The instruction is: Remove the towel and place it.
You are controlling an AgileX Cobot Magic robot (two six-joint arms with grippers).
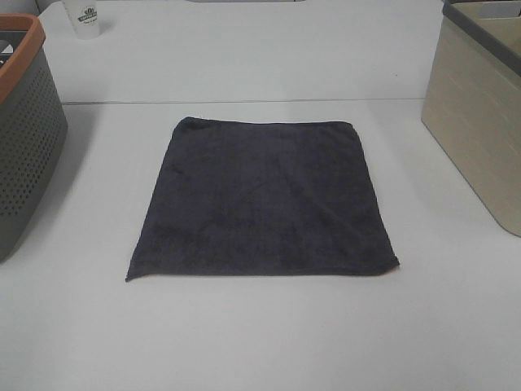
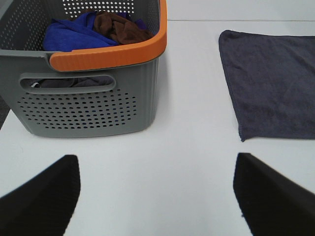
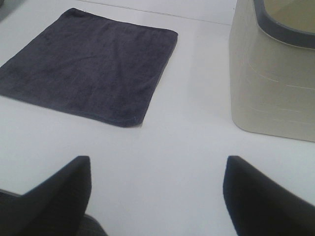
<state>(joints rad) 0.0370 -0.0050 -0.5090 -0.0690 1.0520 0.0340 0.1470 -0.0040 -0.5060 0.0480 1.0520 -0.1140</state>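
The towel (image 1: 264, 197) is a dark charcoal-grey square cloth lying flat and spread out in the middle of the white table (image 1: 244, 334). Part of the towel (image 2: 270, 81) shows in the left wrist view, and the towel (image 3: 88, 66) shows almost whole in the right wrist view. Neither arm appears in the exterior high view. My left gripper (image 2: 155, 196) is open over bare table, between the basket and the towel, holding nothing. My right gripper (image 3: 157, 194) is open too, empty, short of the towel's near corner.
A grey perforated basket (image 1: 24, 138) with an orange rim stands at the left; the basket (image 2: 88, 98) holds blue and brown cloths. A beige bin (image 1: 480, 114) with a grey rim stands at the right. A white paper cup (image 1: 84, 18) sits at the back left.
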